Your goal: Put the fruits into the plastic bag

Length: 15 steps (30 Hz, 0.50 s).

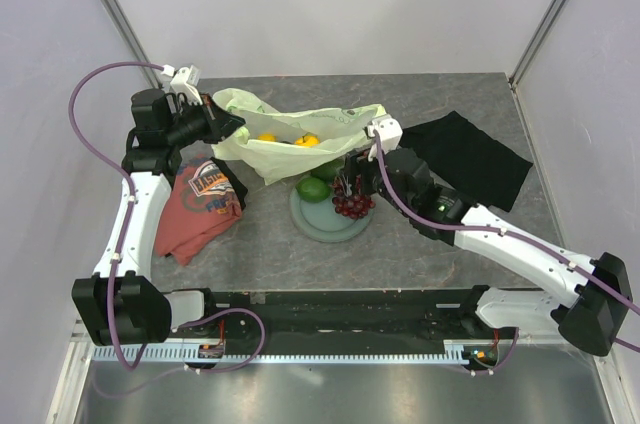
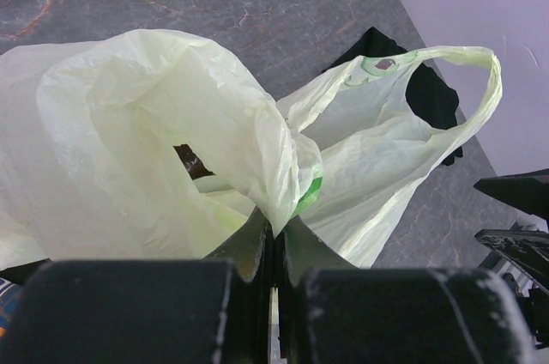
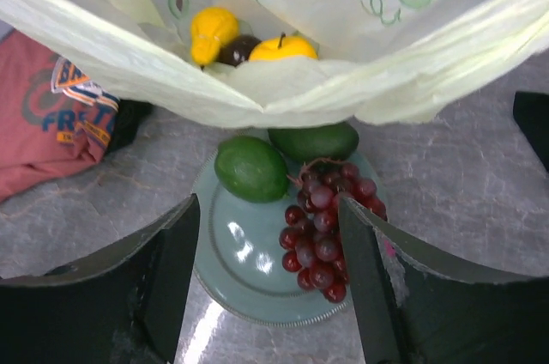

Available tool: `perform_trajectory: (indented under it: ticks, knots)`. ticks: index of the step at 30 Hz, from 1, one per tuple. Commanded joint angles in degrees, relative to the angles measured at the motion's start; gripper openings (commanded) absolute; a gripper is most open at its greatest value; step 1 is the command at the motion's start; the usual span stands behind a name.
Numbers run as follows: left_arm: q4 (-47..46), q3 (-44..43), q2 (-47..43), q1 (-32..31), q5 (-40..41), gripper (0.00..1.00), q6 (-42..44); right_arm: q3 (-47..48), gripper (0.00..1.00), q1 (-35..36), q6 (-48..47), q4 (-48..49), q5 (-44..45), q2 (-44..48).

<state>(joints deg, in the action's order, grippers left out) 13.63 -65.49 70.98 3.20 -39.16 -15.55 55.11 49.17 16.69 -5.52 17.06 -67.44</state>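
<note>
The pale green plastic bag (image 1: 290,139) lies at the back of the table with its mouth facing the plate. My left gripper (image 1: 225,129) is shut on a gathered fold of the bag's edge (image 2: 287,184) and holds it up. Inside the bag are a yellow pear (image 3: 210,33), a dark plum (image 3: 238,49) and a yellow-orange round fruit (image 3: 281,46). The grey-green plate (image 3: 240,269) holds two dark green oval fruits (image 3: 250,168) (image 3: 316,141) and a dark red grape bunch (image 3: 326,227). My right gripper (image 3: 270,235) is open high above the table, well clear of the plate and the grapes.
A red printed T-shirt (image 1: 200,204) lies left of the plate, under the left arm. A black cloth (image 1: 470,154) lies at the back right, behind the right arm. The bag's free loop handle (image 2: 480,81) stands up toward the right arm.
</note>
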Motion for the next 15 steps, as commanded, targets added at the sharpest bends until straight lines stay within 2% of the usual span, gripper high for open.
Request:
perform_trajectory:
  ticks: [1, 10, 15]
  knots:
    - [-0.3, -0.2, -0.4, 0.4, 0.4, 0.02, 1.0, -0.9, 0.72, 0.1, 2.2, -3.5, 1.7, -0.3]
    - [-0.1, -0.2, -0.6, 0.5, 0.5, 0.02, 1.0, -4.3, 0.66, 0.1, 6.3, -6.9, 2.3, -0.4]
    - [-0.1, -0.2, -0.6, 0.4, 0.6, 0.02, 1.0, -4.5, 0.58, 0.1, 11.3, -9.2, 4.1, -5.4]
